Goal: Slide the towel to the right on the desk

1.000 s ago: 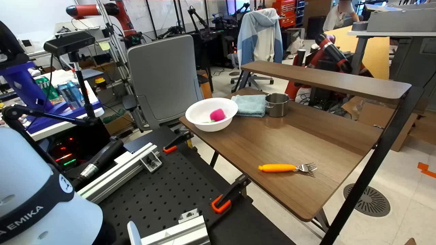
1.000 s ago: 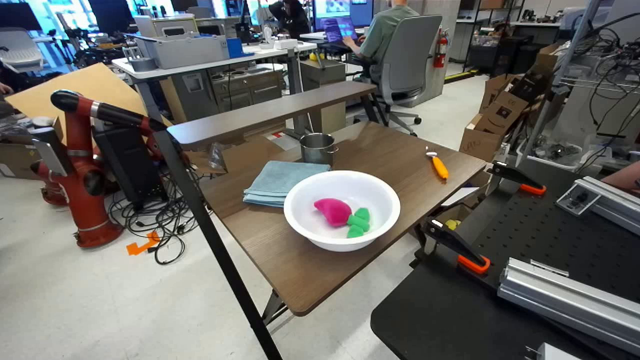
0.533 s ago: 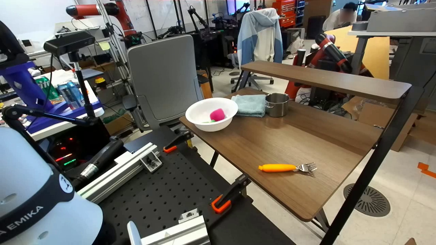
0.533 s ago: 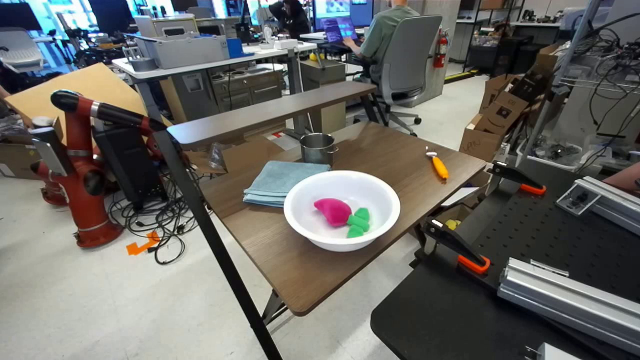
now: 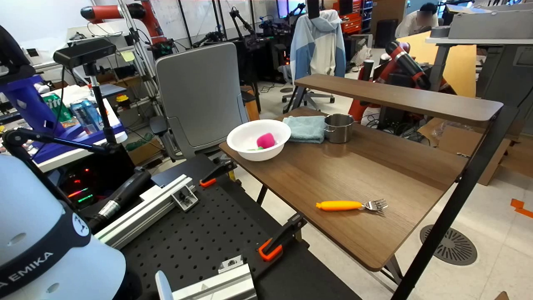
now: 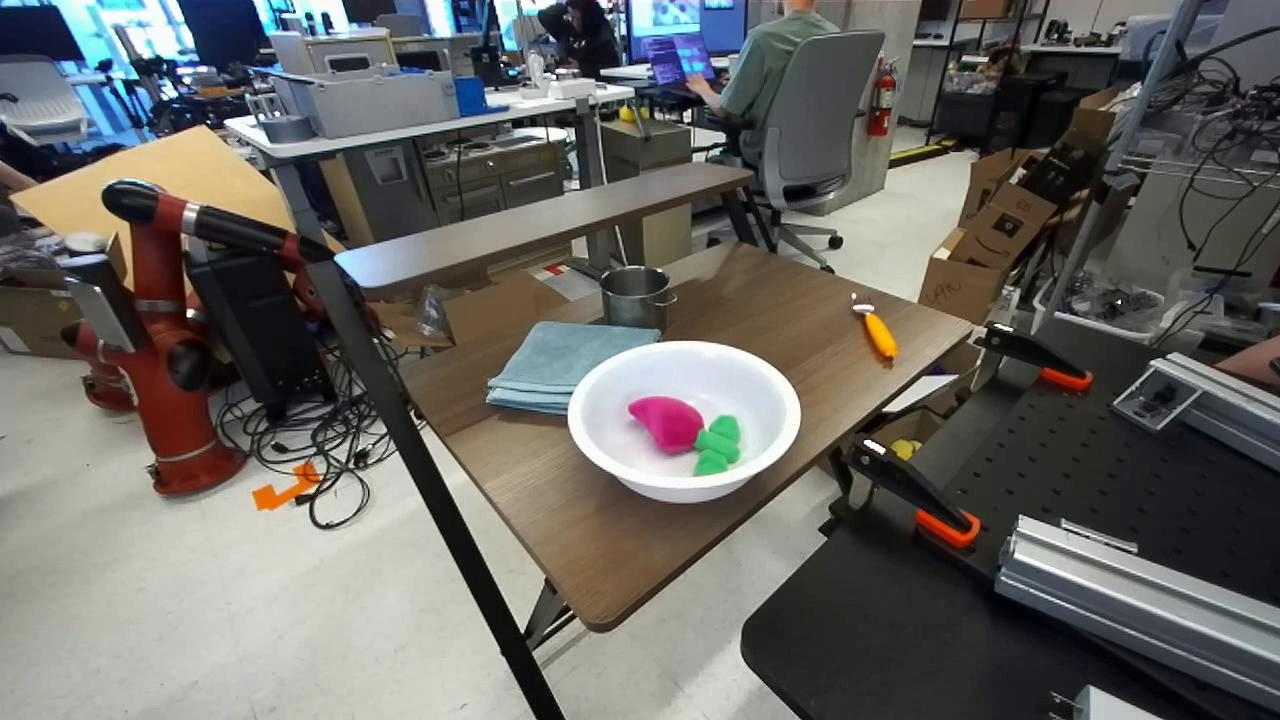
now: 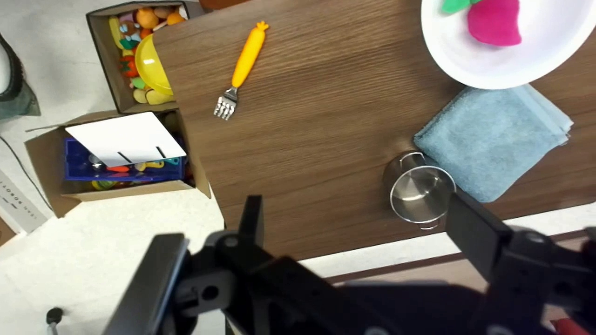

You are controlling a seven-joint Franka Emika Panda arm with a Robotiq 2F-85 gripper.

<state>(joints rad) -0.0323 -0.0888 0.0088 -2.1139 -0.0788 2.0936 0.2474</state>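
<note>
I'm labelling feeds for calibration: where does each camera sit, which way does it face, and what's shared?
Wrist view: above the desk, facing down; the gripper shows, open.
An exterior view: beside the Panda's lower body, facing over the perforated board at the desk; dark tips up top, probably the gripper's.
An exterior view: nearest the white bowl, facing along the desk toward the fork; no Panda part visible.
Both exterior views share the desk, bowl, fork, towel and metal pot.
</note>
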